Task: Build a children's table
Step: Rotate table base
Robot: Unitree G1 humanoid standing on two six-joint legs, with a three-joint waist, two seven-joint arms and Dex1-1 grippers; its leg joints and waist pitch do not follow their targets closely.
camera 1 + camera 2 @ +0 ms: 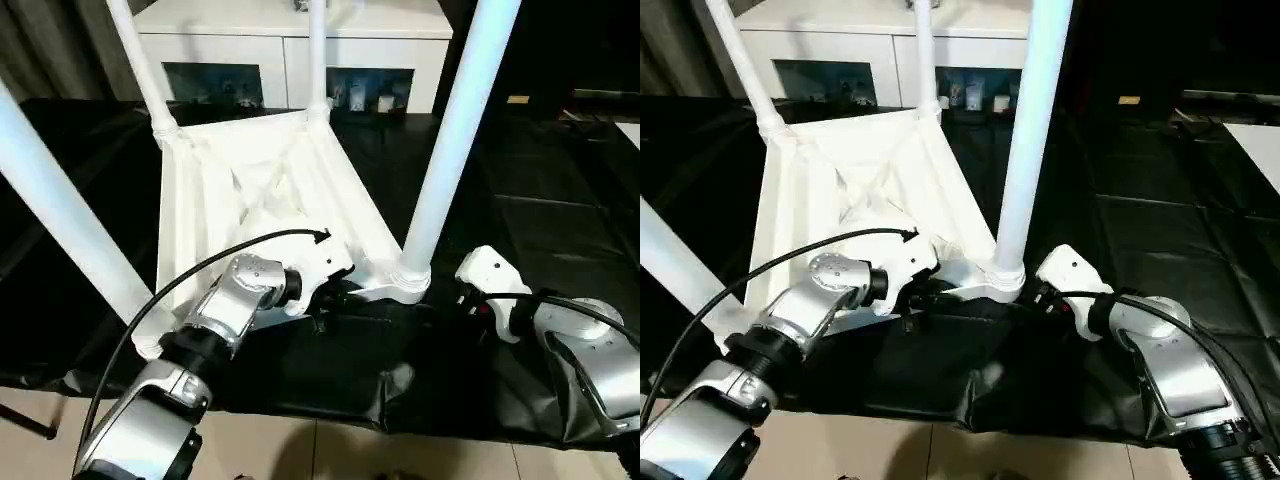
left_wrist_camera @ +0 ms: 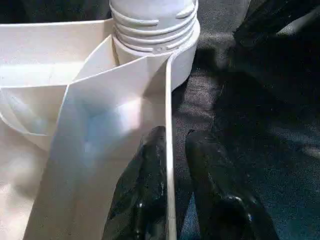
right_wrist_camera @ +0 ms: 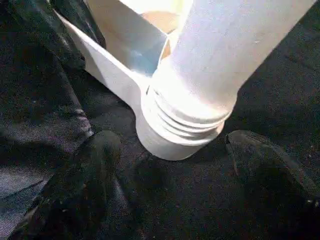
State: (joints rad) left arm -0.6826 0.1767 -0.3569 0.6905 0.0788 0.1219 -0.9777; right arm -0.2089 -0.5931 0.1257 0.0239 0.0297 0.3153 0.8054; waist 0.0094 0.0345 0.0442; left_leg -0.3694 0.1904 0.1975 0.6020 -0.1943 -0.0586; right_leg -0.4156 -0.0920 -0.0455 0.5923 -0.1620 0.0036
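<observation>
Black sheet over the work table, white cabinet behind – tabletop lies upside down with all four legs socketed (looks nearly done, just flipping left). Left gripper pinches the near rim wall; right gripper is spread wide around the nearest leg's base.

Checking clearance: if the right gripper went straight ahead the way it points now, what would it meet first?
Probably the flared threaded base of the white tube leg, seated in the white plastic tabletop's round corner socket; it sits directly ahead of the open right gripper.
</observation>
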